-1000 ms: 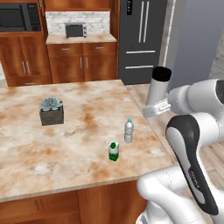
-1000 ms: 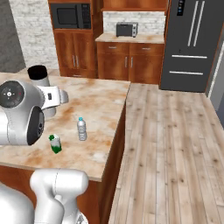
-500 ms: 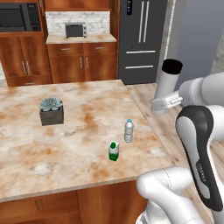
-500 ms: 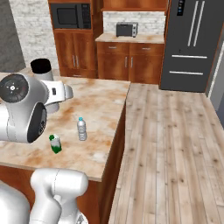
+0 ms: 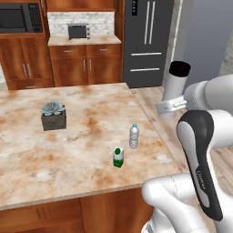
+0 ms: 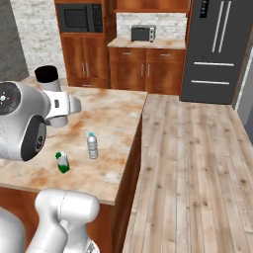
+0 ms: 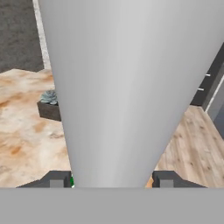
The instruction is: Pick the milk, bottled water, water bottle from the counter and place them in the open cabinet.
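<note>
My gripper is shut on the water bottle, a silver cylinder with a black cap, held upright in the air beyond the right edge of the counter. In the hand view the water bottle rises wide between the fingertips. From the right base view the water bottle stands in the gripper above the counter. The milk and the bottled water stand close together near the counter's front right corner. The open cabinet is out of view.
A succulent in a grey pot sits on the counter's left part. A dark fridge, low wooden cupboards, a toaster and a microwave line the back wall. Plank floor runs right of the island.
The arm has carried the water bottle a little higher and further right in the left base view. The milk and the bottled water have not moved.
</note>
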Robot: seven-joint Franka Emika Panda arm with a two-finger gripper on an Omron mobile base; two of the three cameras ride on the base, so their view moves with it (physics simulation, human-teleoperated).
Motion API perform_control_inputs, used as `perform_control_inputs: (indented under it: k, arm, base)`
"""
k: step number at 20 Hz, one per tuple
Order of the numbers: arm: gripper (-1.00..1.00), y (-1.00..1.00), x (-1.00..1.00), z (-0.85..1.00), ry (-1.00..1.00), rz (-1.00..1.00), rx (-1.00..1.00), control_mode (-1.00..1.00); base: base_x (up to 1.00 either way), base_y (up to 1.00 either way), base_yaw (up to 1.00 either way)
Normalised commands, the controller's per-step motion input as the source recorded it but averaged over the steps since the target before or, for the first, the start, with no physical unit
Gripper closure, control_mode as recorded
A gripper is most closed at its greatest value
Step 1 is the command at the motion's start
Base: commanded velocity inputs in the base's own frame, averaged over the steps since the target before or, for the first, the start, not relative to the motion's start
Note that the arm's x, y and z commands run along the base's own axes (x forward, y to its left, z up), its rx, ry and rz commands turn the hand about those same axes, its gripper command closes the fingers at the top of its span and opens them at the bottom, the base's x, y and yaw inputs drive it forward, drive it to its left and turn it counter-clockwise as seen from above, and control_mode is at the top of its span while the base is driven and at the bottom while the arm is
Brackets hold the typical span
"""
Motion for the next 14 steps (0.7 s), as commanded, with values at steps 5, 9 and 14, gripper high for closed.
perform_control_inputs:
  k: [5,9,14]
  arm:
    - [1.00,0.00,-0.04,0.00,0.00,-0.03,0.00,-1.00]
    - [1.00,0.00,0.00,0.00,0.00,0.00,0.00,1.00]
    - [1.00,0.00,0.00,0.00,0.00,0.00,0.00,1.00]
  base:
    - [0.00,0.00,0.00]
    - [0.00,0.00,0.00]
    - [0.00,0.00,0.00]
